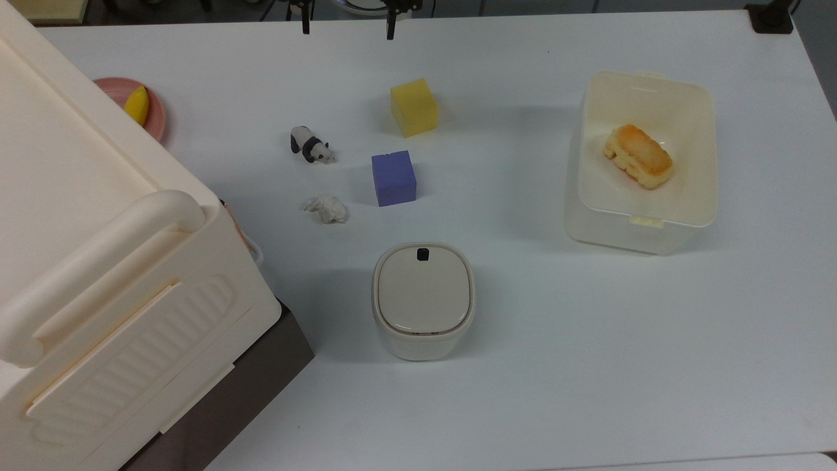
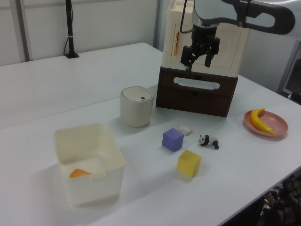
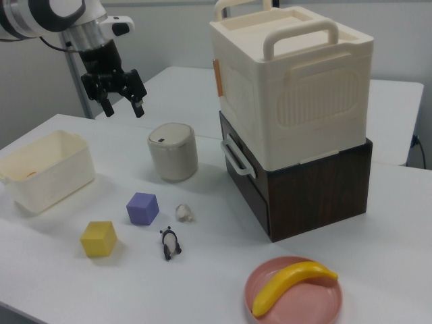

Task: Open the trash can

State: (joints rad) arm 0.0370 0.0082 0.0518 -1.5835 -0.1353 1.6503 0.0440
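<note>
A white desk (image 1: 588, 366) carries everything. The trash can (image 1: 423, 301), lid shut, stands near the middle. Above it in the top view lie a paper wad (image 1: 327, 209), a purple cube (image 1: 393, 178), a toy panda (image 1: 310, 145) and a yellow cube (image 1: 414, 107). At the top view's right sits an open tub (image 1: 637, 226). At the top view's left a dark brown box (image 3: 317, 192) stands under a cream box, with a pink plate (image 3: 297, 304) beyond.
</note>
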